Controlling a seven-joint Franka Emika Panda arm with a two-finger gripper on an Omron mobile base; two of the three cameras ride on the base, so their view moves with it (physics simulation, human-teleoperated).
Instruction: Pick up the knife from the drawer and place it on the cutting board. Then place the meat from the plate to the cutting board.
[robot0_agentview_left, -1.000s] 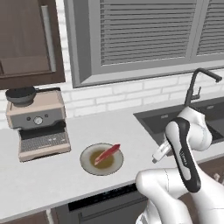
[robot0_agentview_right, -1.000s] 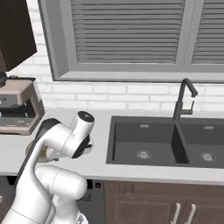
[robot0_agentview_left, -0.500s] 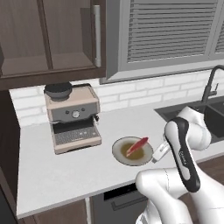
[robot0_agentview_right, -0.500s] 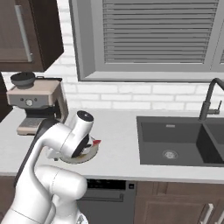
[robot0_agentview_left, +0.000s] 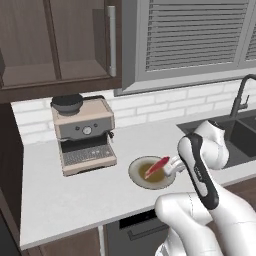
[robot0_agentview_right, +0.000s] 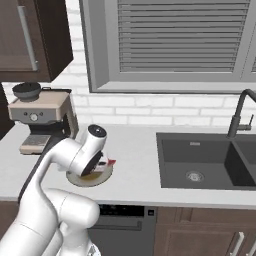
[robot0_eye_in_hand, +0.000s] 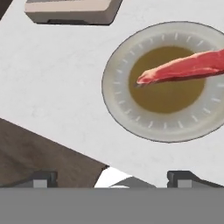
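With the two-finger gripper (robot0_eye_in_hand: 111, 179) spread open and empty, the red-pink wedge of raw meat (robot0_eye_in_hand: 183, 69) on the round beige-tan plate (robot0_eye_in_hand: 117, 109) is probably best approached squarely across its narrow width.

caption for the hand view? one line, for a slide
Open gripper hangs above the counter edge, looking down at the meat lying across the plate, espresso machine base at the top.

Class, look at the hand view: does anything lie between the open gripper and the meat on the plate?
Nothing visible does. The gripper is open above bare counter, and the meat lies uncovered on the plate ahead of it.
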